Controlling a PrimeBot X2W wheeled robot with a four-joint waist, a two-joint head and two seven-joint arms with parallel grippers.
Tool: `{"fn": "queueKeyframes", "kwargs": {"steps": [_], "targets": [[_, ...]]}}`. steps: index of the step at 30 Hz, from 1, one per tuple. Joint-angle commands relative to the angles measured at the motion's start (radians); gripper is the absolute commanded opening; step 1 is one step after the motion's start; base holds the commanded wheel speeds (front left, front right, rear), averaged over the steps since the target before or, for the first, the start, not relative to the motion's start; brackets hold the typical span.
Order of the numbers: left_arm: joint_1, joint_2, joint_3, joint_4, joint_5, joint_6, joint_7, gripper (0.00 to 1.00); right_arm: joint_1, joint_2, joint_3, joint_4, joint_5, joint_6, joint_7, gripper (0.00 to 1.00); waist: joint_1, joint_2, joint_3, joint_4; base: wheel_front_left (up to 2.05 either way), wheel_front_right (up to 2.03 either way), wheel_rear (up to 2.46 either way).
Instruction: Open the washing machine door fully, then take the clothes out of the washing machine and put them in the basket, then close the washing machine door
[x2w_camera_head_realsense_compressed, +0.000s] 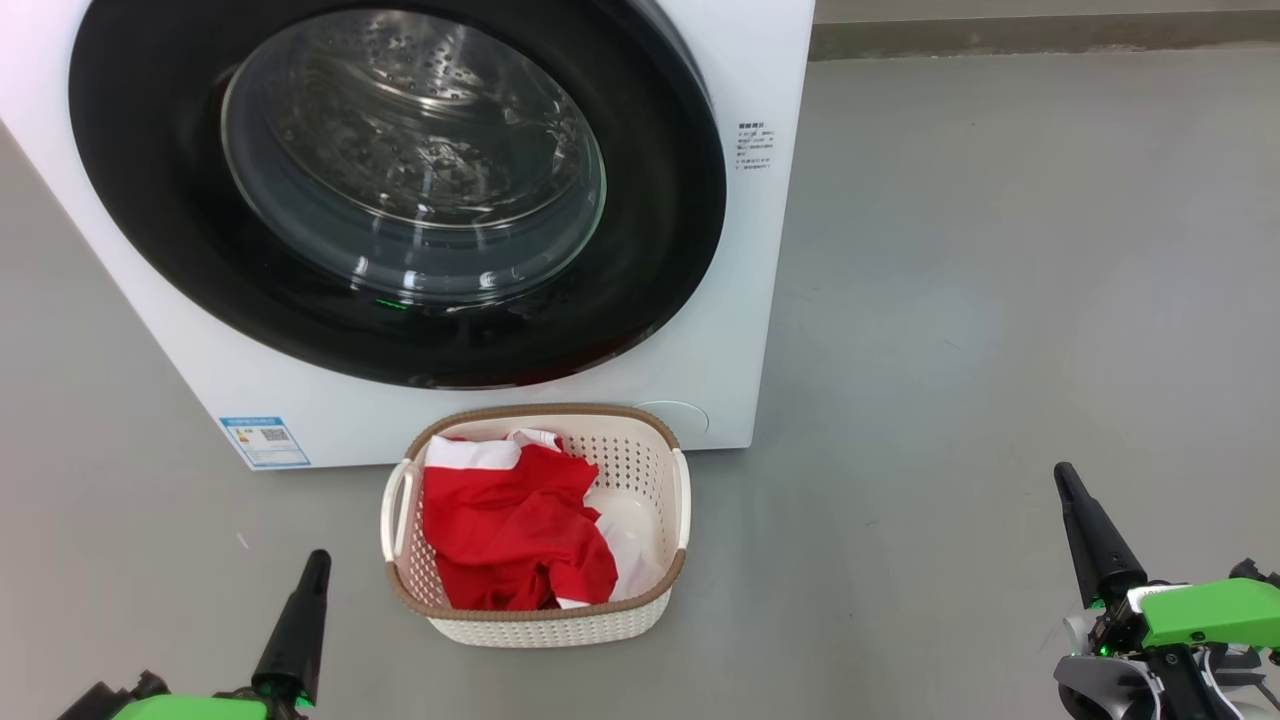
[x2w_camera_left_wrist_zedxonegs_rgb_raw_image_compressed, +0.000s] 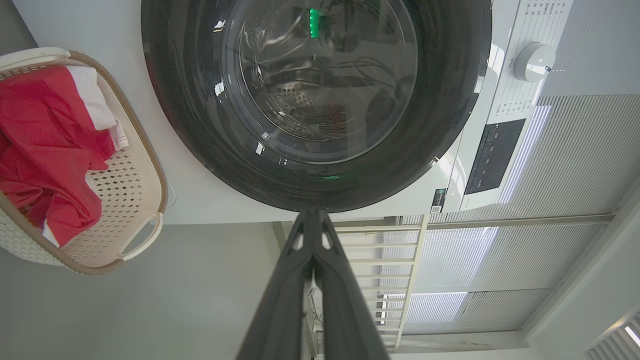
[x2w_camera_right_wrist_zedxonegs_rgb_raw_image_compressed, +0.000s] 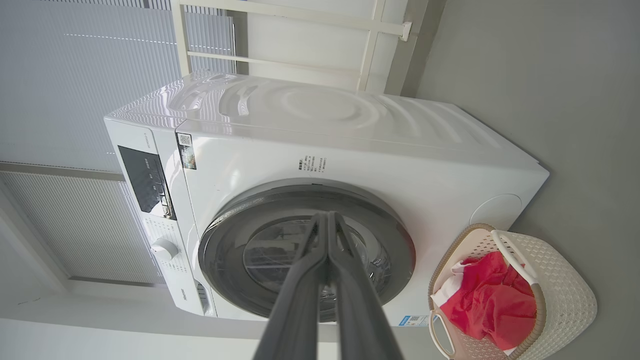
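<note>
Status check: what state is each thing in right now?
door: shut on the washer.
basket: upright on the floor.
clothes: piled in the basket.
left claw: shut, empty.
right claw: shut, empty.

We locate the basket (x2w_camera_head_realsense_compressed: 545, 628) on the floor (x2w_camera_head_realsense_compressed: 1000, 300), directly before the washing machine (x2w_camera_head_realsense_compressed: 760, 250). The clothes (x2w_camera_head_realsense_compressed: 500, 530) lie inside it, below the washing machine door (x2w_camera_head_realsense_compressed: 150, 180).
</note>
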Motion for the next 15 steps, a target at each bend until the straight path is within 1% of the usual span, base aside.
{"fn": "queueKeyframes", "kwargs": {"steps": [1,15], "targets": [[-0.04,0.008,0.036,-0.021,-0.007,-0.007,0.004,0.0,-0.041,-0.007,0.017,-0.024,-0.005,-0.001,0.006,0.0,0.0,-0.0001,0.0,0.0,0.0,0.0,0.0],[-0.04,0.008,0.036,-0.021,-0.007,-0.007,0.004,0.0,-0.041,-0.005,0.014,-0.024,-0.007,-0.001,0.009,0.0,0.0,-0.0001,0.0,0.0,0.0,0.0,0.0]]}}
